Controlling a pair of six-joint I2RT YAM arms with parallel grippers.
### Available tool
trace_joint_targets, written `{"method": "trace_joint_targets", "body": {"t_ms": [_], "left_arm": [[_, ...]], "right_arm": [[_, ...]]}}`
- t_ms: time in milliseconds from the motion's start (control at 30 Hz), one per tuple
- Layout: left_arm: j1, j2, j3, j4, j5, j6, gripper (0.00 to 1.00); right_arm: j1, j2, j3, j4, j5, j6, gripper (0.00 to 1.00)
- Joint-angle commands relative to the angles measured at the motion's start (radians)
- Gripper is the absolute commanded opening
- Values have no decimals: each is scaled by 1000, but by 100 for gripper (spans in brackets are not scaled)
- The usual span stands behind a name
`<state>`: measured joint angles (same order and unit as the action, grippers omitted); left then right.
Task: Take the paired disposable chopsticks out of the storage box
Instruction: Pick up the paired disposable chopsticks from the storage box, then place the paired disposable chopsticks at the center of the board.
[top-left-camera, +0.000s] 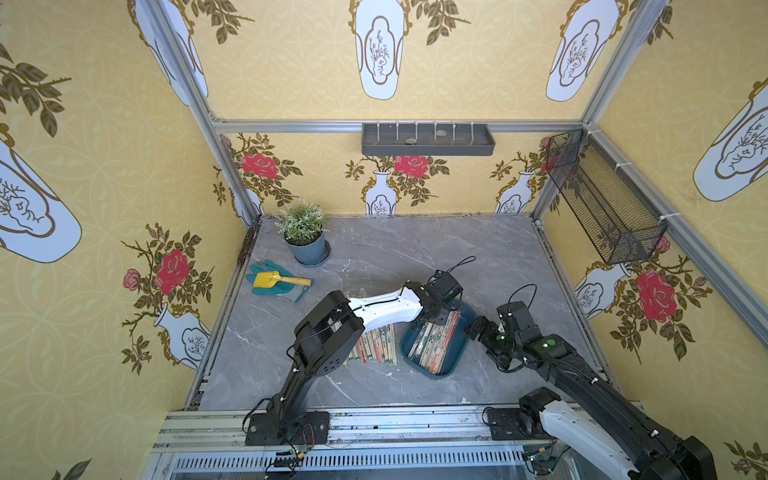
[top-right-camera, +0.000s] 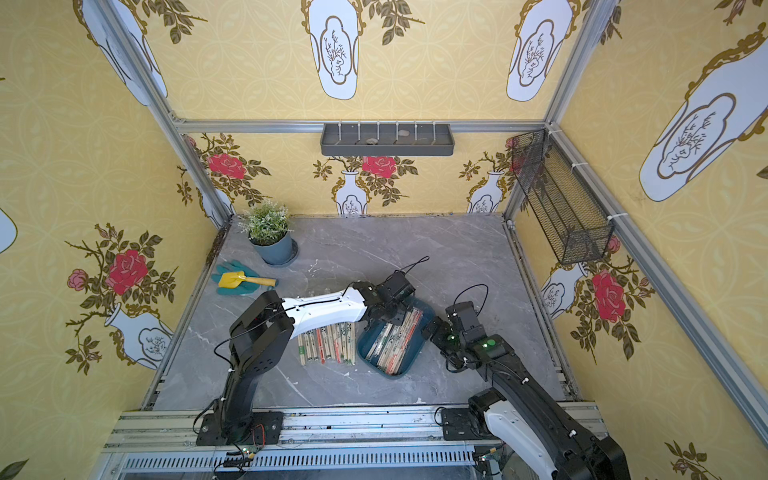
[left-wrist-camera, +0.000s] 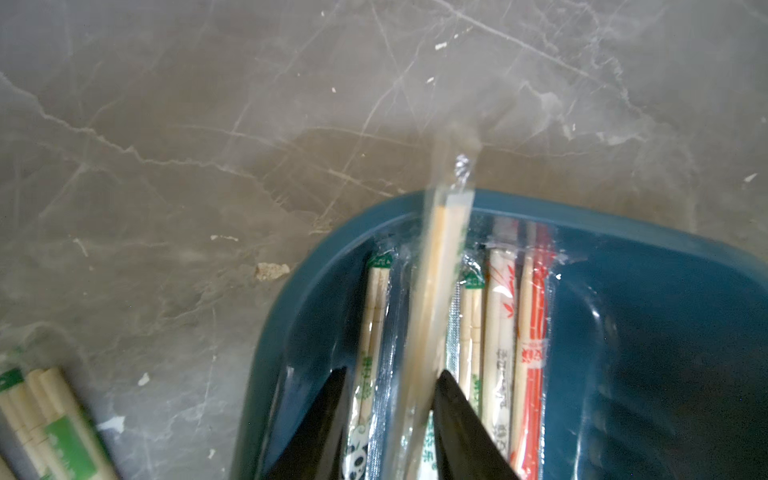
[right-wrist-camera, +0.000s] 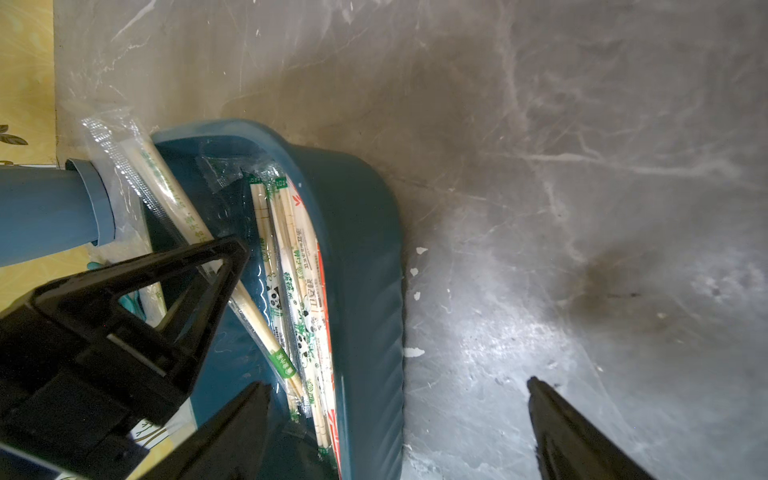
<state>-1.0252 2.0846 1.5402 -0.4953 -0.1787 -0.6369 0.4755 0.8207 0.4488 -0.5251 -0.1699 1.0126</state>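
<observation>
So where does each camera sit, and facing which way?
Top views: side by side, high above the arm bases, looking down on the table; left arm and right arm show.
Left wrist: looks past the left gripper, closing on a chopstick pair, into the storage box.
Right wrist: beside the box, facing table; open right gripper shows.
Shared: all four show the box.

Blurred over the storage box (left-wrist-camera: 623, 230) rim: a chopstick pair (left-wrist-camera: 436, 291). Beside the box, partly hidden beneath the left arm (top-left-camera: 386, 309): the chopstick row (top-left-camera: 376, 347).
</observation>
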Motion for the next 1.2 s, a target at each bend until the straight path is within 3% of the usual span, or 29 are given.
{"method": "trace_joint_targets", "body": {"t_ms": [0, 333, 567, 733, 1167], "left_arm": [[2, 5, -8, 13, 5, 2, 30], [1, -40, -20, 61, 70, 6, 0], [13, -155, -32, 63, 45, 2, 0], [80, -264, -96, 21, 16, -38, 0], [360, -625, -534, -40, -47, -147, 0]], "right_arm": [[0, -3, 12, -6, 5, -7, 97], [0, -11, 29, -14, -1, -14, 98], [0, 10, 53, 8, -21, -40, 97], [3, 33, 80, 45, -55, -70, 97], [127, 150, 155, 89, -10, -89, 97]]}}
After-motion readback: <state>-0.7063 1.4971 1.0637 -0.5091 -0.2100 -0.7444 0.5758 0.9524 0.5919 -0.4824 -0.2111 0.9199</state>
